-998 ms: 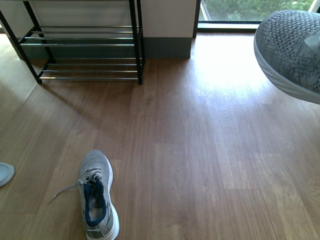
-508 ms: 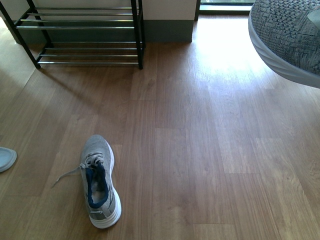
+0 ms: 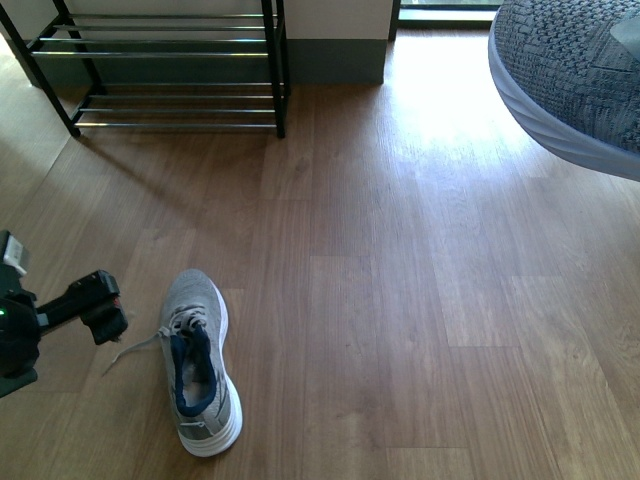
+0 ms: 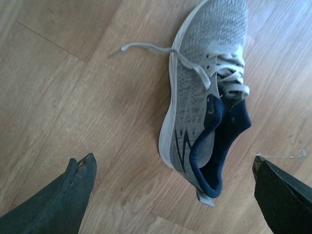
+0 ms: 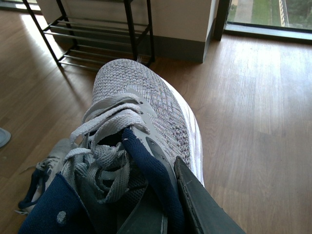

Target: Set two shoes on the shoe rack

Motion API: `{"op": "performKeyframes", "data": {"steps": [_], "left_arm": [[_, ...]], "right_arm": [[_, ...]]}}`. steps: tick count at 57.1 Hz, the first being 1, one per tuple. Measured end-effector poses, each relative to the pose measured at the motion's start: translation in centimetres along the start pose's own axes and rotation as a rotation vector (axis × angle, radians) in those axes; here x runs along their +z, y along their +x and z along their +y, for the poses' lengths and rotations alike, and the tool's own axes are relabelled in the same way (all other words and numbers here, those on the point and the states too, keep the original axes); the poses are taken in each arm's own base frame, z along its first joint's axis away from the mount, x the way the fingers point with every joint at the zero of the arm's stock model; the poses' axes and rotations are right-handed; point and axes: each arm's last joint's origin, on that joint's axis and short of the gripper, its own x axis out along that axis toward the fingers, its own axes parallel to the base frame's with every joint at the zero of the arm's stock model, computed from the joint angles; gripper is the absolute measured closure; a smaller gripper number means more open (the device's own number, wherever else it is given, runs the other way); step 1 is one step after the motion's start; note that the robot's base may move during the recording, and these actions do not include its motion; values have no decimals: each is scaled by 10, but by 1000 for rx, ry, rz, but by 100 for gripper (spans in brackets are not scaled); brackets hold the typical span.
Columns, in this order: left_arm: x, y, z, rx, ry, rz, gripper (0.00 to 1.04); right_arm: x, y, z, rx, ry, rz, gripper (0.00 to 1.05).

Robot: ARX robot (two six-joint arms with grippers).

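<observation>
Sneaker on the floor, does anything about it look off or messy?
Yes: the sneaker stands on its sole, but its lacing is loose, and one lace end trails out across the floor beside it. No damage shows.

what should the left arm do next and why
Probably lower the left gripper over the navy collar of the floor sneaker and close. Its fingers are open and clear of the shoe, which lies between them in the left wrist view; the other sneaker is already held by the right gripper.
</observation>
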Motion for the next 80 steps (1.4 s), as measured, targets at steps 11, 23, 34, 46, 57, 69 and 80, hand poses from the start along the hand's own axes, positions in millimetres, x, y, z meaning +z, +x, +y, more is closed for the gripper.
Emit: {"op": "performKeyframes", "data": {"steps": [11,23,34,46,57,69,80], "left_arm": [[13,42,-6,24,40,86,9],[26,80,-15,-27,83,157,9],[27,113,-21,-74,137,244,9],[20,139,-26,-80,200,306,9],[11,152,-29,-94,249,331,9],[11,154,-29,-35,297,301,30],[12,155,-28,-24,300,293,64]], "right_arm": [[0,0,0,0,0,0,103],[0,0,0,0,0,0,103],[0,0,0,0,0,0,103],[0,0,0,0,0,0,103],[0,0,0,0,0,0,103],[0,0,0,0,0,0,103],[0,0,0,0,0,0,103]]}}
